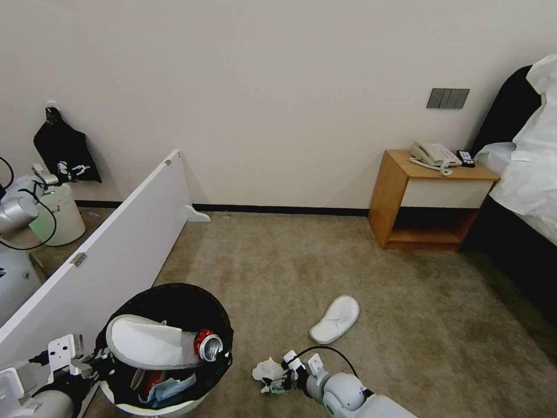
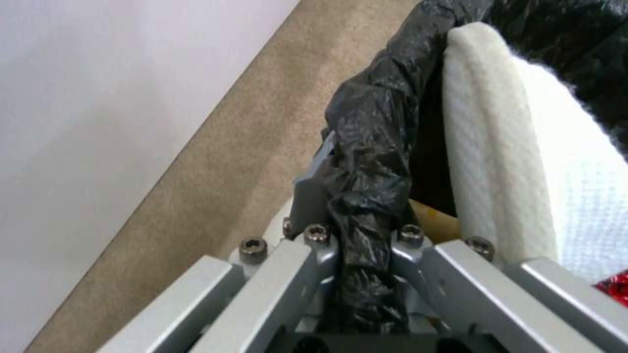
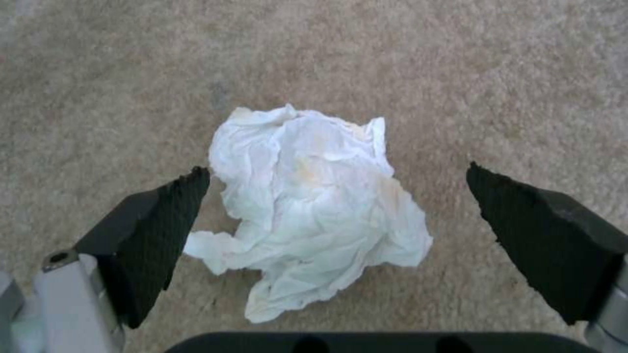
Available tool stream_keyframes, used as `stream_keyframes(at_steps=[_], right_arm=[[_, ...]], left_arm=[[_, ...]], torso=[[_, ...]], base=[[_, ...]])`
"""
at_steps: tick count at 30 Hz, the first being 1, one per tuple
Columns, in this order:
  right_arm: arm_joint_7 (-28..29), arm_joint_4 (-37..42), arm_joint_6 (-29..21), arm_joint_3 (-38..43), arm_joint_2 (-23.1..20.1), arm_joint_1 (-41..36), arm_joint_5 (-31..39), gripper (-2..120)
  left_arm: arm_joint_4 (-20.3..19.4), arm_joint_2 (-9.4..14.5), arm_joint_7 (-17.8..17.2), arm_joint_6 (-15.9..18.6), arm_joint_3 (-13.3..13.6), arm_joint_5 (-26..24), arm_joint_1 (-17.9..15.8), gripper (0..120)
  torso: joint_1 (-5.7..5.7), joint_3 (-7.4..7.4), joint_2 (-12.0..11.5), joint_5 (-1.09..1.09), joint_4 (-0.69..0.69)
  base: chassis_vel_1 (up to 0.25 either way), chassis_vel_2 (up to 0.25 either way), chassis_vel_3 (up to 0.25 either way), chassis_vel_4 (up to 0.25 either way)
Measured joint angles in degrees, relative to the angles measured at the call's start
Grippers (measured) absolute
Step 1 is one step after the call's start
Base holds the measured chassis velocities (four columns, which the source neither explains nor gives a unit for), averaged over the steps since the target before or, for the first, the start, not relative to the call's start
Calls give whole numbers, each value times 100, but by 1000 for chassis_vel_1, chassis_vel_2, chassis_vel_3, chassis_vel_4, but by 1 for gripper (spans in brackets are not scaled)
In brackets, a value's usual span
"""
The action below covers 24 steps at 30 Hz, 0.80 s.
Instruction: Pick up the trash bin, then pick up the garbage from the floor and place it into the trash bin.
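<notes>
Left gripper (image 2: pixel 366 230): you see its jaws clamped on the black liner at the rim of the bin (image 1: pixel 168 406), at the lower left of the head view.
Bin: it sits low beside your left arm, next to a white panel (image 1: pixel 110 255). Inside lie a white slipper (image 1: pixel 152 342), a crushed red can (image 1: pixel 209 345), and something light blue under them.
Right gripper (image 3: pixel 337 206): its jaws stand wide, one on each side of the tissue (image 3: pixel 311 206), just above the carpet (image 3: pixel 458 73).
Tissue: a crumpled white wad on the floor, between the two black pads, touching neither that you can tell.
Second slipper (image 1: pixel 335 318): it lies on the carpet, near the right gripper, farther from you.
Room: a wooden nightstand (image 1: pixel 426 200) with a phone stands by the wall, beside a bed (image 1: pixel 522 186).
</notes>
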Motion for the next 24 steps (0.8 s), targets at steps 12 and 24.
stream_keyframes(at_steps=[12,24], right_arm=[[-179,-410,108,61,135,100,-77,69],[-305,-663,172,84,197,198,-94,20]], left_arm=[[2,2,-5,1,3,-10,-5,2],[2,-4,-9,3,-1,-17,-3,2]], torso=[[0,0,0,0,0],[0,0,0,0,-1]], base=[[0,0,0,0],[0,0,0,0]])
